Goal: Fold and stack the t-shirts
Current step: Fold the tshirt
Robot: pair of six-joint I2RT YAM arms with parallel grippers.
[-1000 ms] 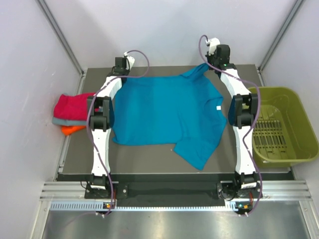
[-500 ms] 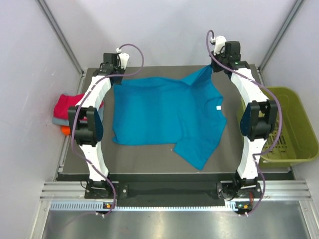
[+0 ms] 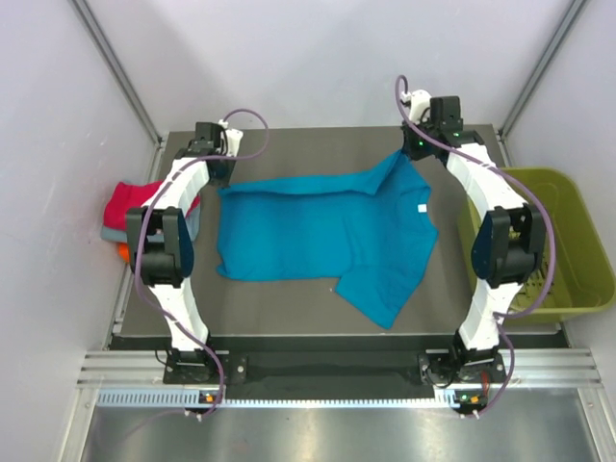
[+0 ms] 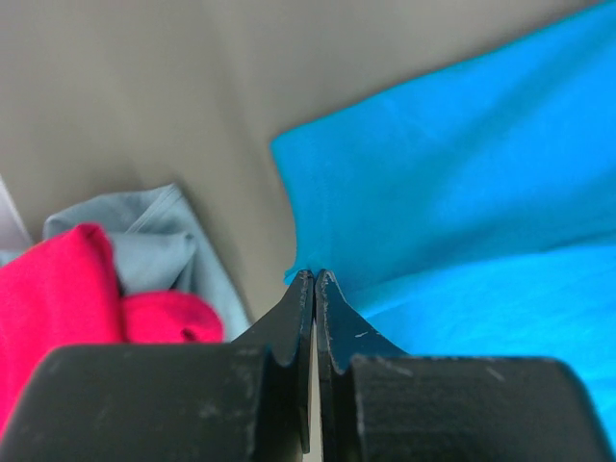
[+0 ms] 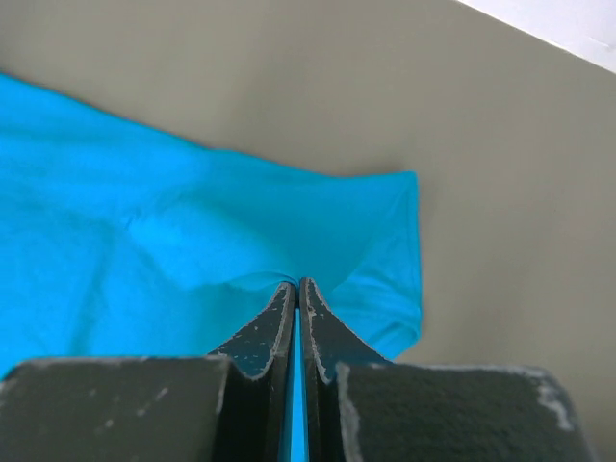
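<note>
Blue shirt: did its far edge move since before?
Yes. The far edge of the teal-blue t-shirt slid away from the back rim of the table.

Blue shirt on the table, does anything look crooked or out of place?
Yes. The blue shirt lies unevenly: its near-right sleeve juts toward the arms, and its far edge is creased where the left gripper and right gripper pinch it.
</note>
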